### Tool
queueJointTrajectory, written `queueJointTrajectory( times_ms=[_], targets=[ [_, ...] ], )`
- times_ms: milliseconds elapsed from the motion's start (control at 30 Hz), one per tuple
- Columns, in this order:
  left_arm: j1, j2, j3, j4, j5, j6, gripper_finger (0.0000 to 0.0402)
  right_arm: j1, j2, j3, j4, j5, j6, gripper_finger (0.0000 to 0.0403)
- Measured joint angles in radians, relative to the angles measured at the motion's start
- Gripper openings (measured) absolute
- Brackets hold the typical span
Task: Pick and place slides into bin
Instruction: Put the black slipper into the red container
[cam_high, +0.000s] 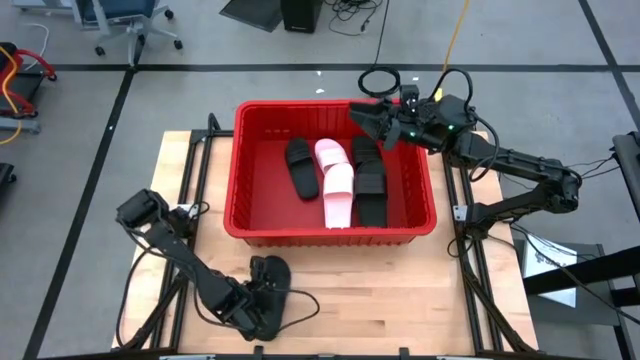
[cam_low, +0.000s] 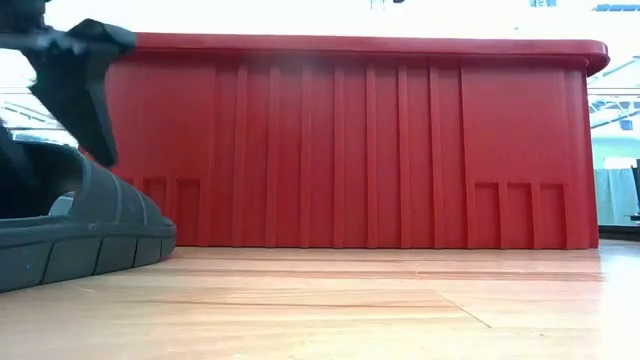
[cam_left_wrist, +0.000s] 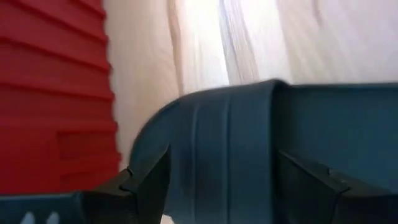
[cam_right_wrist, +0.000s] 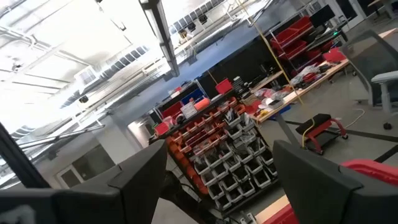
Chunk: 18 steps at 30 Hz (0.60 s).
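The last black slide (cam_high: 270, 290), lying on the counter (cam_high: 400, 300) at the lower centre of the high view, just in front of the bin (cam_high: 330, 237), could be pushed away or tipped if the left tool (cam_high: 262, 300) is closed off-centre on its strap. The left tool is seen spread wide about that strap, not yet clamped. The right tool (cam_high: 372, 122) is held wide and empty over the bin's upper right rim. Five slides (cam_high: 338, 180) are already inside.

5 slides (cam_high: 338, 180) in the bin (cam_high: 262, 215) (2 pink)
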Motion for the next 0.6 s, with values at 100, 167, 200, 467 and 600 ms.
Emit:
queueJointTrajectory(
  times_ms=[100,167,200,467,600],
  targets=[
    [0.012,0.002,-0.052,0.031,0.027,0.0,0.0255,0.0,0.0,0.0,0.001,0.001,0.0,0.0281],
    [0.021,0.0,-0.076,0.039,0.027,0.0,0.0255,0.0,0.0,0.0,0.005,0.001,0.0,0.0281],
    [0.029,0.0,-0.087,0.043,0.026,0.001,0.0255,0.0,0.0,0.0,0.006,0.001,-0.001,0.0281],
    [0.068,0.0,-0.102,0.016,-0.063,0.094,0.0212,0.0,0.0,0.0,0.006,0.0,-0.014,0.0281],
    [0.07,0.0,-0.102,0.004,-0.052,0.127,0.0134,0.0,0.0,0.0,0.006,0.0,-0.037,0.0281]
  ],
)
